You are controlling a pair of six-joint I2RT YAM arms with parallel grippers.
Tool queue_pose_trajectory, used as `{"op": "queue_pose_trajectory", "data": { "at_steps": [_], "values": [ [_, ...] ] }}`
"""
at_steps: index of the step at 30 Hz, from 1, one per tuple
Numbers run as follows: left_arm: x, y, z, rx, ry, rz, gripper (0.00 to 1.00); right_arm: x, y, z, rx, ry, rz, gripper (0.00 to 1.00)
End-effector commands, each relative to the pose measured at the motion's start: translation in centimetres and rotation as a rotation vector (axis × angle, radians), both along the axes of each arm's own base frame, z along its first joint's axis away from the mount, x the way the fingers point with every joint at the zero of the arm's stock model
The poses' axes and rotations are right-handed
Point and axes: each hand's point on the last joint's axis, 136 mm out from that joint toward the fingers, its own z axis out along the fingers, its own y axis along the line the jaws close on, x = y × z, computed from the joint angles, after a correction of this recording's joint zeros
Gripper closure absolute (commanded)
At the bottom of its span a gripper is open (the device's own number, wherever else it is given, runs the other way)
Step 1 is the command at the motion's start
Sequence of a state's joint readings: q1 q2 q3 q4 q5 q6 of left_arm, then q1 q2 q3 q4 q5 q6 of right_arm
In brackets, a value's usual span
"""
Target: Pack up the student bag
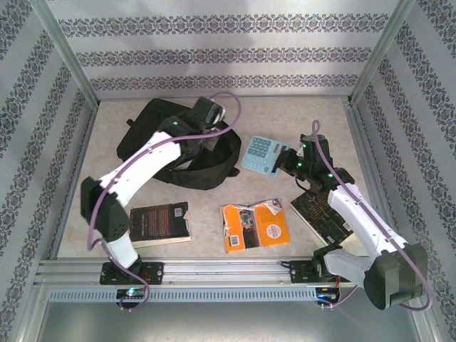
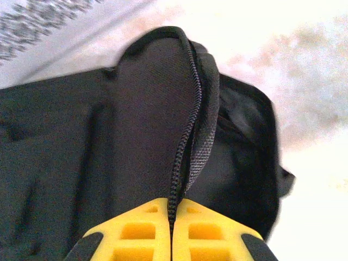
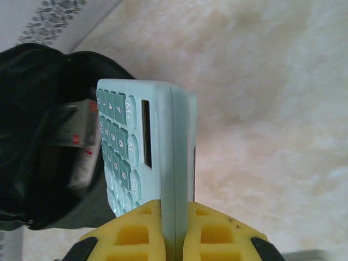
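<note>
Far left of the bench: the student bag [image 1: 153, 146] lay slumped, black and soft, its opening turned toward the middle.
Left fingers [image 2: 136, 236]: pressed together on the bag's zip edge [image 2: 187, 136], lifting the flap, as it looked to me.
Right fingers [image 3: 133, 236]: clamped on a pale teal calculator [image 3: 163, 141], held on edge just beside the bag's mouth, not inside it.
Done so far: little that I could see. A grey strip with red marks [image 3: 81, 147] showed in the mouth, but I could not tell what it was.
Left to pack: by my reckoning the calculator, a dark book [image 1: 160, 222] at near left, an orange booklet [image 1: 256, 224] near the middle, and another dark book [image 1: 324, 210] under the right arm.
Bench [image 1: 214, 196]: pale marbled beige, bare between the things.
Room: walls [image 1: 214, 53] patterned in grey floral bands on three sides, metal posts at the corners, a slotted rail [image 1: 214, 274] along the near edge.
</note>
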State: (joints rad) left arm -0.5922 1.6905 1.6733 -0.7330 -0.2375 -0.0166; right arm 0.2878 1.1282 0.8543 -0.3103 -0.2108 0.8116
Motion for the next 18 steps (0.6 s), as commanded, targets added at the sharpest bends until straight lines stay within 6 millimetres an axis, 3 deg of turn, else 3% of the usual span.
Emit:
{"op": "queue_pose_trajectory", "data": {
  "at_steps": [1, 7, 18],
  "values": [
    [0.2, 1.9, 3.3, -0.075, -0.117, 0.069, 1.00, 1.3, 2.5, 2.9, 0.116, -0.029, 0.010, 1.00],
    [0.2, 3.7, 4.8, -0.193, -0.157, 0.116, 1.00, 2.5, 6.1, 2.1, 0.217, 0.080, 0.008, 1.00],
    [0.6, 2.8, 7.4, -0.305, -0.217, 0.091, 1.00, 5.1, 14.2, -0.1, 0.239, 0.216, 0.102, 1.00]
  ]
}}
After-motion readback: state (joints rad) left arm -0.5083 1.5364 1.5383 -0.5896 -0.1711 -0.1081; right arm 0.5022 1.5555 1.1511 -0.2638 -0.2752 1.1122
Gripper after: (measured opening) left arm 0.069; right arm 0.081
